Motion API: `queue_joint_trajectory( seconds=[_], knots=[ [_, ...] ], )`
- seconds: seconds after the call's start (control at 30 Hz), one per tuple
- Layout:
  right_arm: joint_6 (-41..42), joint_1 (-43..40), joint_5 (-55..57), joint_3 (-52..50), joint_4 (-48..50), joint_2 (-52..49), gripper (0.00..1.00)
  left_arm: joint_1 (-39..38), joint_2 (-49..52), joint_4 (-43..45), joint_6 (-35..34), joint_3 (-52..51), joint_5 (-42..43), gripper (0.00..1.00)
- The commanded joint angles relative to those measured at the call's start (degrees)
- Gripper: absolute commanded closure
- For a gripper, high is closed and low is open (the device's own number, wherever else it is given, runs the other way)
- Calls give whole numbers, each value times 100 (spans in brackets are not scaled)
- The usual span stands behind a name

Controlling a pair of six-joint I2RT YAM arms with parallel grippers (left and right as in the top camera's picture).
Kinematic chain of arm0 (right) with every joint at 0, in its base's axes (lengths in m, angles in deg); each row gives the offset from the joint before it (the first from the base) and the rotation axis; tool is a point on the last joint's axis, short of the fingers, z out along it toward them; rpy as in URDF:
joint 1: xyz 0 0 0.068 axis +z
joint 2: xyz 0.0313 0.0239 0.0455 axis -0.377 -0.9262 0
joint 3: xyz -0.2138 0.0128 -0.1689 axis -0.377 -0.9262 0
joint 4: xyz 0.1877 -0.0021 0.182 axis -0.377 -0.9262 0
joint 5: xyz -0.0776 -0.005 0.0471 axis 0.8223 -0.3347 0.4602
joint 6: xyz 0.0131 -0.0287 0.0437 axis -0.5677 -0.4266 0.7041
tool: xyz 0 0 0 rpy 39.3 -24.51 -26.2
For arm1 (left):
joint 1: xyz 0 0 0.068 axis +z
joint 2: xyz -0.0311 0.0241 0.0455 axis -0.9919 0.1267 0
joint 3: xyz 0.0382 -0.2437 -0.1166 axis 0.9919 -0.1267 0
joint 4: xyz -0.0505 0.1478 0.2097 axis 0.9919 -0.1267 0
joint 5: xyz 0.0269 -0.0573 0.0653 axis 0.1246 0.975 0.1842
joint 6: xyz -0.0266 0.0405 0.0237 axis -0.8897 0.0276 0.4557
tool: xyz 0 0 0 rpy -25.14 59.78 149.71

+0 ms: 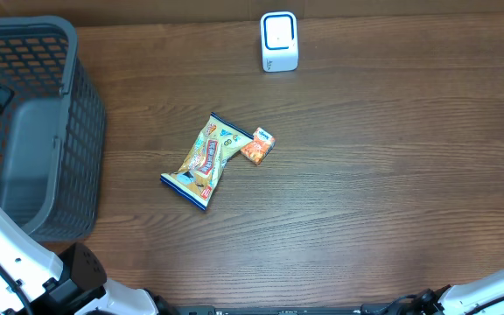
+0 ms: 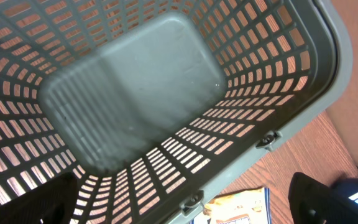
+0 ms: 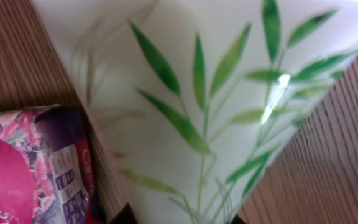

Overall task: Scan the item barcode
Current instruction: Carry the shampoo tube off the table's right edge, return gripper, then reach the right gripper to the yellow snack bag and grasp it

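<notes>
- Overhead view: a white scanner [image 1: 279,41] stands at the top centre of the wooden bench [image 1: 392,175].
- A yellow snack bag [image 1: 205,163] lies flat near the middle of the frame. A small orange packet [image 1: 257,146] lies at its upper right corner, touching it or just beside it.
- A grey mesh basket [image 1: 77,149] fills the upper left of the frame.
- The left tool [image 2: 179,186] hangs over the basket with its jaws spread wide and nothing between them. In the left wrist view its dark fingers [image 2: 316,199] sit in the two lower corners, and the snack bag's edge shows below the basket rim.
- Right wrist view: a white pack printed with green leaves [image 3: 229,93] fills most of the frame, very close to the lens.
- A pink and purple pack [image 3: 30,168] lies on the bench at the lower left, just beside the white one.
- The right tool [image 3: 178,219] shows only as dark slivers at the bottom edge, so it cannot be told whether it grips the white pack.
</notes>
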Motion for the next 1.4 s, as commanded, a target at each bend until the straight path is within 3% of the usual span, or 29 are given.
queue_joint_trajectory(
  seconds=[0.0,0.17,0.27,0.43,0.6,0.7,0.93,1.37],
  knots=[
    [-348,22,-15,22,177,94,59,11,9,7,-35,33,0,0],
    [-763,33,-684,52,144,105,40,11,9,7,-35,33,0,0],
    [-1335,33,-1825,223,105,199,29,11,9,7,-35,33,2,0],
    [-2081,267,-4214,293,114,905,18,11,9,4,-35,33,0,0],
    [-3136,1176,-5604,291,-59,1462,9,11,9,7,-35,33,2,0],
    [-3397,2015,-5600,275,-221,1506,0,11,9,7,-35,33,0,0],
    [-3403,4391,-5090,111,334,1486,0,11,9,7,-35,33,2,1],
    [-3163,6325,-4868,79,887,1486,0,11,9,7,-35,33,0,0]
  ],
)
